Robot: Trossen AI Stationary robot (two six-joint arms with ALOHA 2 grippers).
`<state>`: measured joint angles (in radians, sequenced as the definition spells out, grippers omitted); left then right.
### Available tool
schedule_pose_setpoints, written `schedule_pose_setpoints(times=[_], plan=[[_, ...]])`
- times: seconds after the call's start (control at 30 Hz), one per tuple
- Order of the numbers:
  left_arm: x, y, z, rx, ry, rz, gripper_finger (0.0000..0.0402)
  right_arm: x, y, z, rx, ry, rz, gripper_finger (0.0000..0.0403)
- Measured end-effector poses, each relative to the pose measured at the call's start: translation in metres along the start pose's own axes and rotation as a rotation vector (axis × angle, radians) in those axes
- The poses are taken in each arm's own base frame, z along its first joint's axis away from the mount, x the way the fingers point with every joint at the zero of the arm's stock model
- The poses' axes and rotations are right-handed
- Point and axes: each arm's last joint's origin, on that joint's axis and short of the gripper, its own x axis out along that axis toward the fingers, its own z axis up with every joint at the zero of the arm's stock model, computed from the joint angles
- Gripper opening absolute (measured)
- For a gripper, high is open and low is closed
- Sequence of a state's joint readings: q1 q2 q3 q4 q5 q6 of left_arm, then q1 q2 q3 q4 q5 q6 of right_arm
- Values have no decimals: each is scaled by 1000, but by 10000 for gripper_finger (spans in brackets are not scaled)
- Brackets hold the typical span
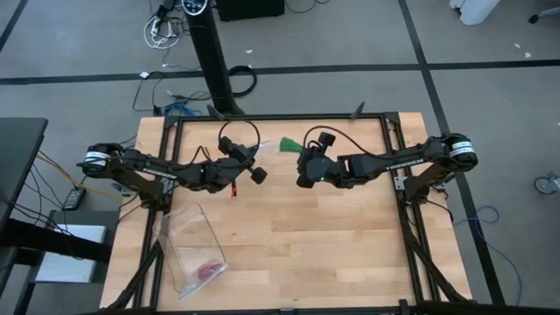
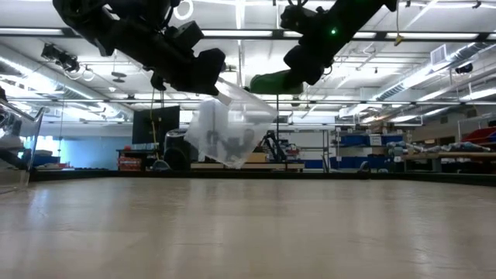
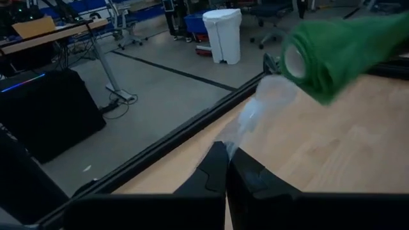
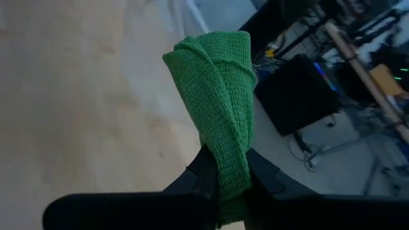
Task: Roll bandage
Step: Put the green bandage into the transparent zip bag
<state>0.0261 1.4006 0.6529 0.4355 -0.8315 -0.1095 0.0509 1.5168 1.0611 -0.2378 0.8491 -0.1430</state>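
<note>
The bandage (image 4: 217,96) is a rolled-up bright green cylinder, held above the table's far middle by my right gripper (image 1: 304,164), which is shut on it. It also shows in the high view (image 1: 289,144) and the low view (image 2: 273,81). My left gripper (image 1: 257,172) is shut on a clear plastic bag (image 2: 230,124), which hangs in the air beside the roll. In the left wrist view the bag (image 3: 262,108) reaches up to the roll's end (image 3: 295,61). Whether the two touch, I cannot tell. My left gripper pinches an edge of the clear bag (image 3: 231,148) between its two fingers. The bag is lifted clear of the table and hangs below the fingers. My right gripper pinches one end of the green roll (image 4: 229,167) between its two fingers. The rest of the roll sticks out past the fingertips, clear of the table.
A second clear plastic bag (image 1: 192,245) lies flat at the table's near left with a small pink item (image 1: 208,271) inside. A black frame (image 1: 280,120) runs along the table's far edge. Bare wood lies in the middle and near right.
</note>
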Motion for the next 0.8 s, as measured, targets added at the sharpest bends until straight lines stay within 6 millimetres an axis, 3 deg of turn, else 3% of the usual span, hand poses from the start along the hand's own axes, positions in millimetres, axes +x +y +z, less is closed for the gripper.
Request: schedule_pose_setpoints(times=[0.23,0.8], plan=[[0,0,0,-28,0,-3,1,0,-3,3,31,-8,-97,34],[0,-2,7,-135,-48,-43,1,1,-2,2,26,-5,-66,34]])
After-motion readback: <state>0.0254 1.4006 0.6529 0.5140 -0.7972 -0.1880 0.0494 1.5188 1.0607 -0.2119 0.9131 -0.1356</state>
